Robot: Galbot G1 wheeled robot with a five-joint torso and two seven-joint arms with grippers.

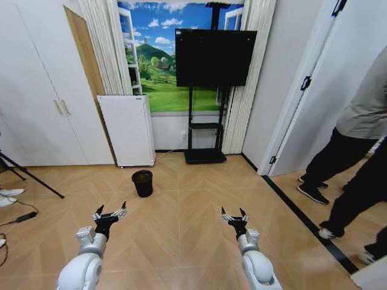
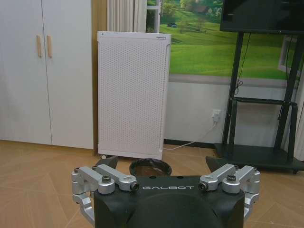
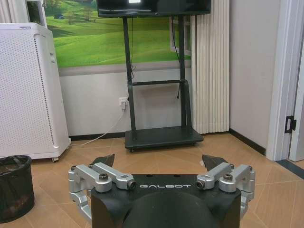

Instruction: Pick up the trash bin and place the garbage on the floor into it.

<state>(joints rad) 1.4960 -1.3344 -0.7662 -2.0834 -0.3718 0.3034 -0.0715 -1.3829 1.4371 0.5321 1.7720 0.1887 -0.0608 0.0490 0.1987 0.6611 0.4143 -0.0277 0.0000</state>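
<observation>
The trash bin stands upright on the floor, ahead of the robot and slightly left, just in front of the white perforated cabinet. The left claw and right claw hover low at the near side, both spread wide and holding nothing, well apart from the bin. A TV stand stands far behind.

A home-style living room: parquet floor, TV on a stand, white wardrobe doors, curtains.
</observation>
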